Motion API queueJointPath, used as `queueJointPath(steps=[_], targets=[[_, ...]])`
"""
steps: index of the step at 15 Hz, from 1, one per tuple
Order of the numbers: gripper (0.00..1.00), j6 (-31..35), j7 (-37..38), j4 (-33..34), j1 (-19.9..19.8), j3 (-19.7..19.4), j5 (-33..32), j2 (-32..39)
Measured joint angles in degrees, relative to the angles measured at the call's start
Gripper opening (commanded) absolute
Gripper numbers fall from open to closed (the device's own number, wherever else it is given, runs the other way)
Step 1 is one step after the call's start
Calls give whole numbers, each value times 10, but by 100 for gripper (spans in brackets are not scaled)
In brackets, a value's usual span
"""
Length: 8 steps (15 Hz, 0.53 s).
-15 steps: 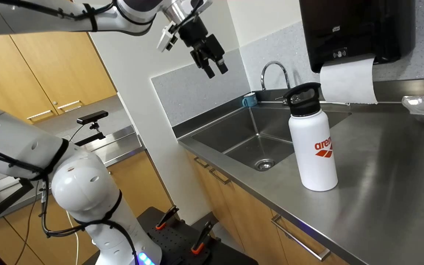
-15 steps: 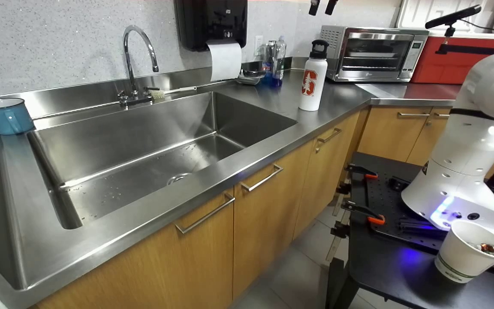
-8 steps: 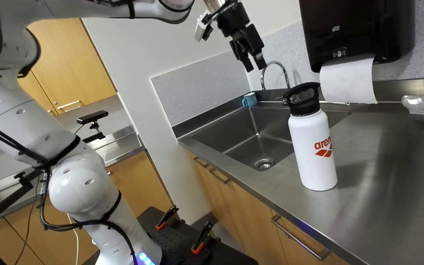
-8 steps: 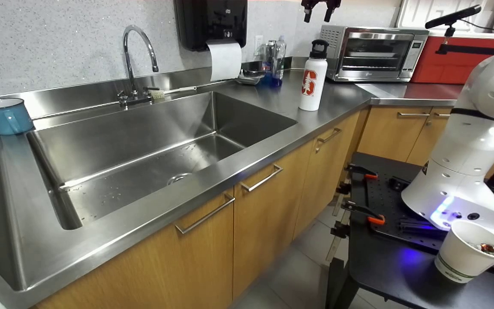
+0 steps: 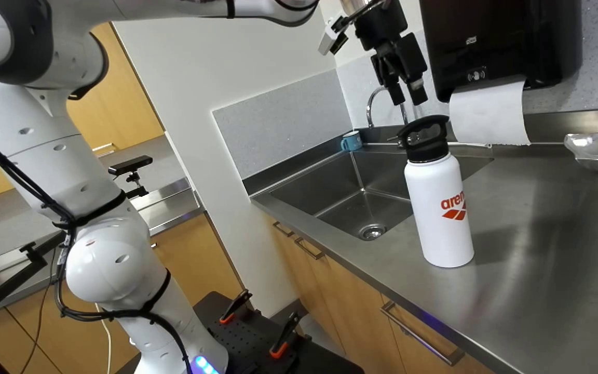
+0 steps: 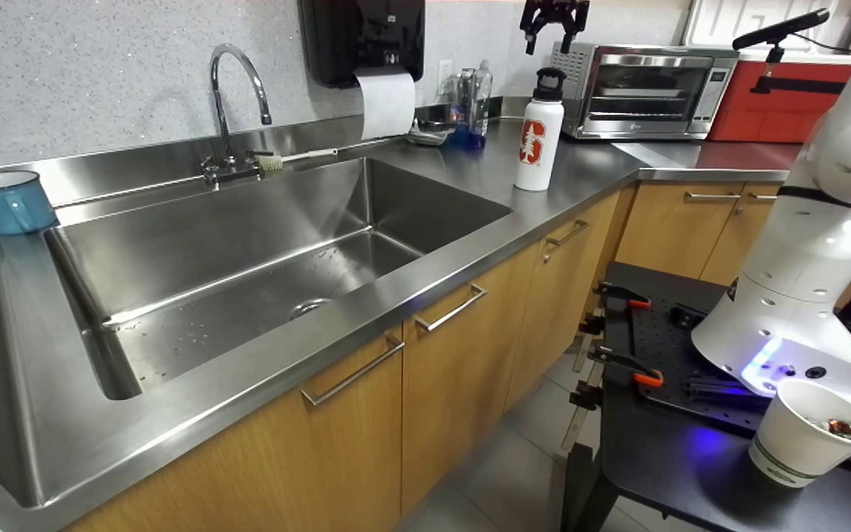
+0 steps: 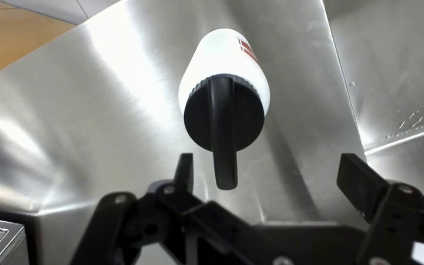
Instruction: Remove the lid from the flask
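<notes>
In an exterior view, the white flask (image 5: 439,213) stands upright on the glossy steel counter (image 5: 548,259), black lid (image 5: 427,150) on, the sink (image 5: 325,189) at its nine o'clock, the towel dispenser (image 5: 501,41) at one. In an exterior view, a toaster oven (image 6: 647,92) sits at the flask's two o'clock, a blue mug (image 6: 12,207) well apart at nine. In the wrist view, the gripper (image 7: 266,168) is released, fingers (image 7: 185,171) spread wide, the lid at its eleven o'clock.

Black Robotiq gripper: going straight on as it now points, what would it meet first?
Probably the loop handle of the black round lid on the white cylindrical flask; both exterior views show the gripper pointing roughly at it. Open fingers may straddle it; depth is unclear.
</notes>
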Motion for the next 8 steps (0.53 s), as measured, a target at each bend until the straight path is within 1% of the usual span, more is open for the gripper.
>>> queueJointPath(steps=[3,8], targets=[[100,0,-21,6,-5,-2,16,12],[100,0,-32,6,-7,-4,27,20]])
